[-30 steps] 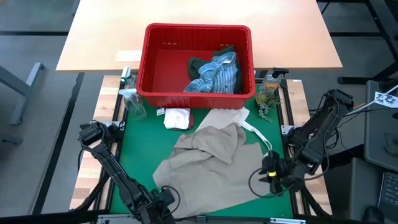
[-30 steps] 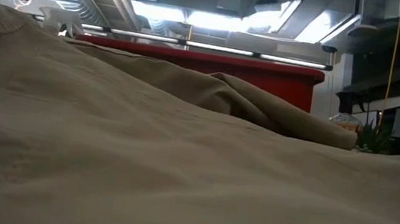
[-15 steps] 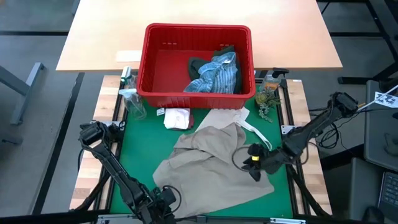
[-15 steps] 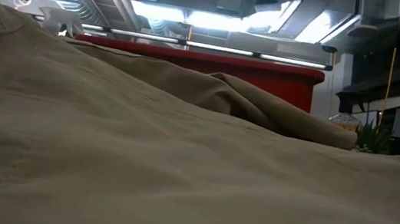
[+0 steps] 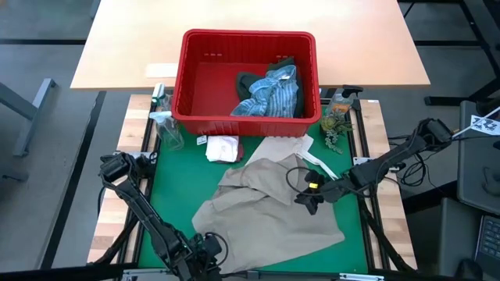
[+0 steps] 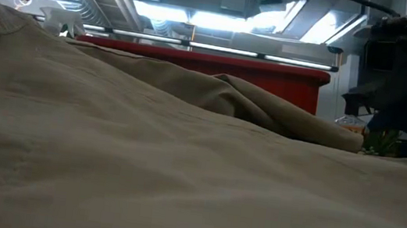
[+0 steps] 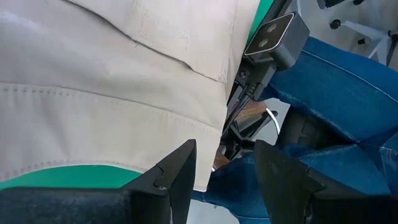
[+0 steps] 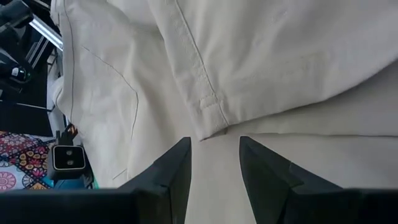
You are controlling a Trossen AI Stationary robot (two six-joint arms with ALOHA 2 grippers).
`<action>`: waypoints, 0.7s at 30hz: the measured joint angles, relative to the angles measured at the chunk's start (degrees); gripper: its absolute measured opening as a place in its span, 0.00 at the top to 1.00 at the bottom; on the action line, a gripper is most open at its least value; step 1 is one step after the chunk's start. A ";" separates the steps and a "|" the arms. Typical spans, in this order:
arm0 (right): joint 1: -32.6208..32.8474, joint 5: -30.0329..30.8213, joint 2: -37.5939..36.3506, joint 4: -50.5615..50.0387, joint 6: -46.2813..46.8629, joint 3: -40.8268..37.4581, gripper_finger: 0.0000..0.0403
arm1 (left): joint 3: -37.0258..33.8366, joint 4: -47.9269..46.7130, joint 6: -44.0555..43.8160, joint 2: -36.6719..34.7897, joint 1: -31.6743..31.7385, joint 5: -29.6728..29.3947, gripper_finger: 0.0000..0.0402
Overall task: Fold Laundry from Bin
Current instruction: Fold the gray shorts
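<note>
Tan cloth is lying rumpled across the green mat [image 5: 168, 195] on the bench, and it is the piece being worked on: the tan garment [image 5: 262, 207] is spreading from just in front of the bin [image 5: 195, 78] down to the near edge. The rest of the laundry is sitting elsewhere: the blue-white striped shirt [image 5: 273, 92] and the dark green garment [image 5: 248, 80] inside the bin, the small white cloth [image 5: 223, 147] on the mat beside the bin's front wall.

The right pincer [image 5: 308, 197] is hovering over the garment's right side, jaws standing apart with nothing between them; its wrist view is showing a hemmed fold [image 8: 208, 112] just ahead of the fingertips [image 8: 177, 162]. The left pincer [image 7: 224, 168] is sitting at the near edge, also parted and empty, the garment's edge beside it.

Risks, as judged:
- The cloth is lying in overlapping layers here, so a closing pinch is likely catching two plies, and lifting would be dragging the whole heap instead of opening it.
- A white strap [image 5: 324, 170] is lying close by; the jaws could be snagging it along with the hem.
- With only one corner taken, the garment may be twisting rather than flattening.
</note>
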 joint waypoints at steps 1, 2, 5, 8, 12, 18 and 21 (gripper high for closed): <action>0.00 0.20 0.47 0.49 0.00 0.00 0.67 | 0.00 -0.02 0.01 0.00 0.00 -0.08 0.61; 0.00 0.19 0.94 0.91 0.03 0.00 0.67 | 0.00 0.01 0.01 0.00 0.00 -0.35 0.61; 0.04 0.23 3.46 3.84 0.13 -0.04 0.67 | 0.00 0.01 0.04 0.00 0.00 -1.50 0.61; 0.07 -1.39 6.64 6.38 0.15 -0.02 0.67 | 0.00 0.01 0.04 0.00 0.00 -1.62 0.61; 0.07 -2.74 9.51 9.25 0.17 -0.02 0.67 | 0.00 0.00 0.03 0.00 0.00 -1.62 0.61; 0.05 -1.38 10.11 9.97 -0.04 -0.02 0.67 | 0.00 -0.02 0.02 0.02 0.00 -1.62 0.61; 0.05 -1.16 10.11 9.93 -0.03 -0.02 0.67 | 0.00 0.01 0.02 0.02 0.00 -1.62 0.61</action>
